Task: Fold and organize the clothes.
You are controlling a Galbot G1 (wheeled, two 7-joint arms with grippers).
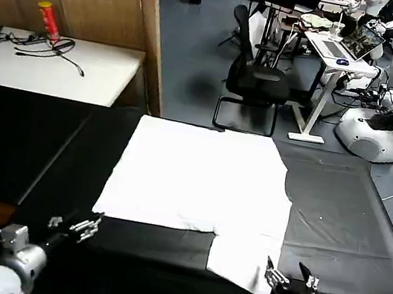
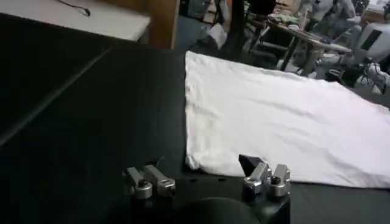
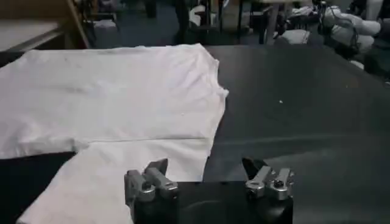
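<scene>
I see the white T-shirt lying flat, plain side up, on the black surface, one section reaching toward the near edge. My right tool sits spread at that section's edge. My left tool, spread, sits near the shirt's near-left corner.

One T-shirt, two tools.

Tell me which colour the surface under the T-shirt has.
Black: the black cloth-covered table under the plain white cotton T-shirt, best seen in the head view.
</scene>
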